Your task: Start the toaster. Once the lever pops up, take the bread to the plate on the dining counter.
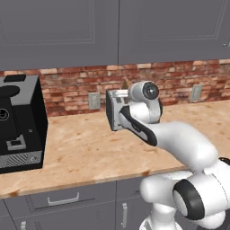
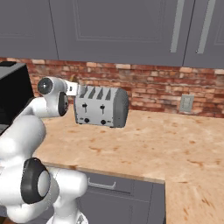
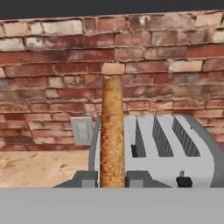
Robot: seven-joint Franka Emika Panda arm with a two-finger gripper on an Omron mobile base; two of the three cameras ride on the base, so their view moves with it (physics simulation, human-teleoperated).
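Hand view puts the bread (image 3: 112, 131) in the middle, seen edge-on and upright, with its lower end between the two grey finger tips at the bottom of the picture. The gripper (image 3: 112, 178) is judged to be closed on the slice; the fingers (image 3: 83, 178) stand narrowly, one on each flat side, and nothing else is held. The slice is kept vertical probably because it was standing so in a slot, and a thin edge is easier to pinch from both faces. Behind it the toaster (image 3: 175, 148) is seen from above and from its long front side, with its slots side by side to the right. Whether the bread is fully out of its slot cannot be told from this view.

From the right base view, the toaster (image 2: 101, 106) is placed on the wooden counter (image 2: 166, 140) close to the brick wall (image 2: 148, 83), near an outlet (image 2: 187, 103), which is a sensible place for a plugged appliance. Two levers and two knobs are seen on its front. A small tan corner of the bread (image 2: 72, 80) is seen just above the hand, at the left end of the toaster.

From the left base view, the bread (image 1: 126, 84) is seen as a small tip above the wrist, and a black coffee machine (image 1: 20, 123) stands well apart to the left. The plate and the dining counter are still to be reached, it is judged.

No brand, label or readable writing is found on any thing.
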